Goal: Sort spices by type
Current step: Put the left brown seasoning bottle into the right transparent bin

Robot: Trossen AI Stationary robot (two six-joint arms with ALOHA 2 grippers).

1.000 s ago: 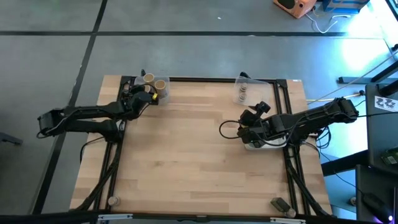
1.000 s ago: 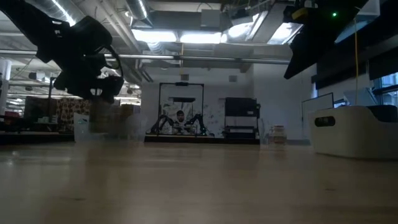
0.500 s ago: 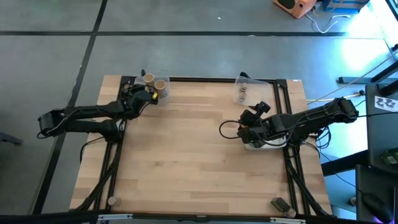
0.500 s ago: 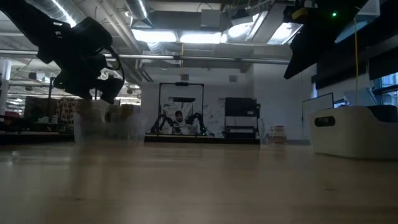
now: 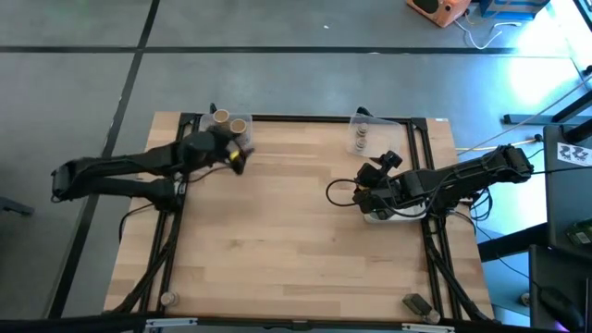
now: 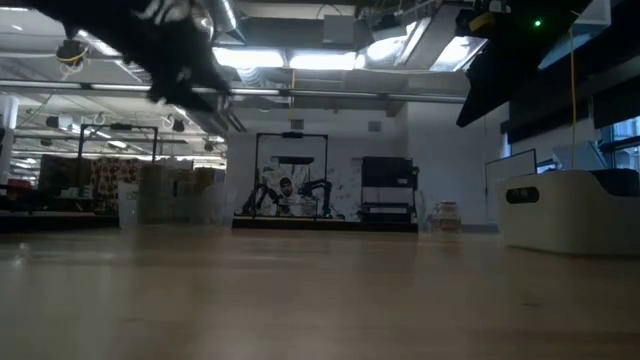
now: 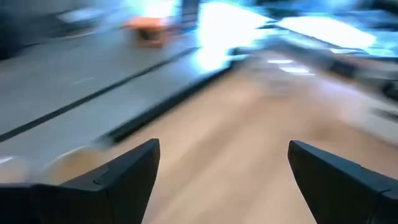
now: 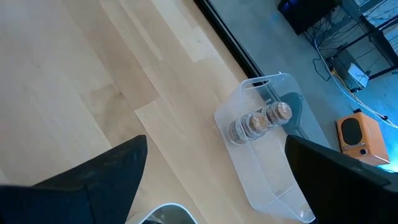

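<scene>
Tan spice cylinders (image 5: 229, 120) upper left of high view, inside clear tray (image 5: 242, 118) at table's far edge. Small jars (image 8: 258, 121) in second clear tray (image 8: 271, 163), upper centre-right. Left gripper (image 5: 237, 154) just beside first tray, fingers spread wide, empty. Right gripper (image 5: 363, 196) mid-right above white dish (image 5: 384, 217), spread wide, empty. No readable writing.

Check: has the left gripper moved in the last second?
Yes. The left gripper has swung right along the table's far edge, away from the tan cylinders; empty and open.
</scene>
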